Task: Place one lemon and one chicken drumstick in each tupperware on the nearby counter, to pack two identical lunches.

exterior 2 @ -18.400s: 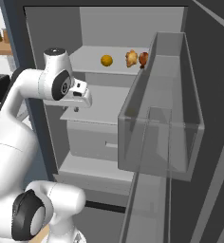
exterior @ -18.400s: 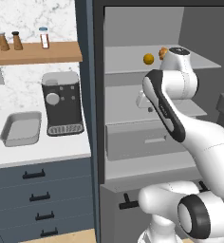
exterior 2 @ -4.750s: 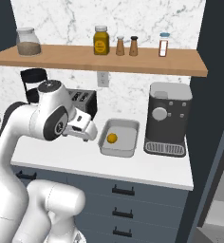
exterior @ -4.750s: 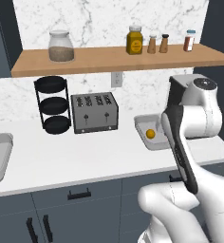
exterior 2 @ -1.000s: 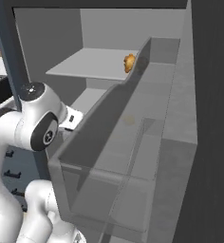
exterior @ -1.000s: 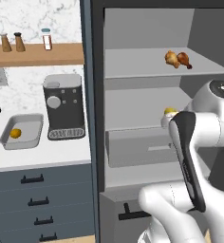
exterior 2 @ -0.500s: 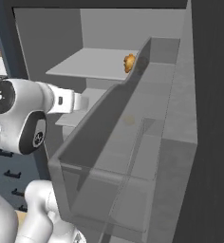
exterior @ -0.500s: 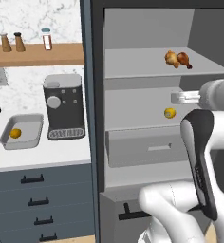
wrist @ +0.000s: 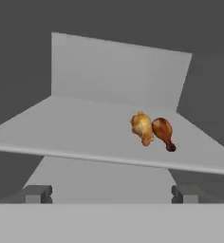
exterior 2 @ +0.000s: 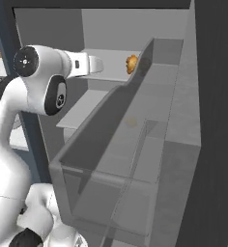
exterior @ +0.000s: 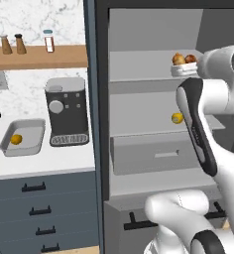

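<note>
Fingers (wrist: 112,193) spread wide and holding nothing, our arm reaches level into the open fridge at the height of its top shelf (wrist: 76,128), pointing straight at two chicken drumsticks (wrist: 152,130) lying side by side there, well ahead of the tips. One lemon (exterior: 177,118) sits on the shelf below, while another lemon (exterior: 16,140) rests in the tupperware (exterior: 24,147) on the desk (exterior: 44,161) beside the coffee machine (exterior: 66,111).

drumsticks (wrist: 152,129): golden + dk brown | lemon (exterior: 177,118): yellow | counter (exterior: 44,161): white | shelf (exterior: 37,57): wood
</note>
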Motion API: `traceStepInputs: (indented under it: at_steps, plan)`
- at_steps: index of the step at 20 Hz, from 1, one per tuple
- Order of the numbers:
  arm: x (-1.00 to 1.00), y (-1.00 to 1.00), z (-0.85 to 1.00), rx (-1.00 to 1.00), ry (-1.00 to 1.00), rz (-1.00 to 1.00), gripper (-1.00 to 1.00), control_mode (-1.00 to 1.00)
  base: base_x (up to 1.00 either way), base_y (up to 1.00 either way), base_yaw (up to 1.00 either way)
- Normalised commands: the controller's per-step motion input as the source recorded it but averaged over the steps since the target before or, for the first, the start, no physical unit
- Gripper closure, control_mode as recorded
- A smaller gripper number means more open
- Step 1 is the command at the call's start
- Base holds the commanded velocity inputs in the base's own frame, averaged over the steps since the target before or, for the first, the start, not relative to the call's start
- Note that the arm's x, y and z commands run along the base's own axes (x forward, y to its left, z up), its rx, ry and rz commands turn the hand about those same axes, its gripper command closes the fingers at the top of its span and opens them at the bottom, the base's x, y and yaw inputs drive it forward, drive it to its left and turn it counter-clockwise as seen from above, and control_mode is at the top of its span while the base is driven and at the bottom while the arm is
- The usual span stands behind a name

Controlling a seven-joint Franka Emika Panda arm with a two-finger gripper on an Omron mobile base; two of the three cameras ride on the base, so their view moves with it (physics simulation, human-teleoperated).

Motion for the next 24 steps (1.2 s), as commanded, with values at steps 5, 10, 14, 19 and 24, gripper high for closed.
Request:
traceStepInputs:
  at_steps: [5,10,14,19,24]
  plan:
    - [0.48,-0.13,0.19,-0.07,0.36,0.00,-1.00,-1.00,0.00,0.00,0.00]
    - [0.28,-0.39,-0.11,0.00,0.16,0.00,-1.00,-1.00,0.00,0.00,0.00]
    - [0.57,-0.39,-0.74,-0.01,0.12,0.00,-1.00,-1.00,0.00,0.00,0.00]
    - [0.62,-0.33,-0.35,0.00,0.13,-0.01,-1.00,-1.00,0.00,0.00,0.00]
    - [0.64,-0.21,0.00,0.08,0.02,-0.09,-1.00,-1.00,0.00,0.00,0.00]
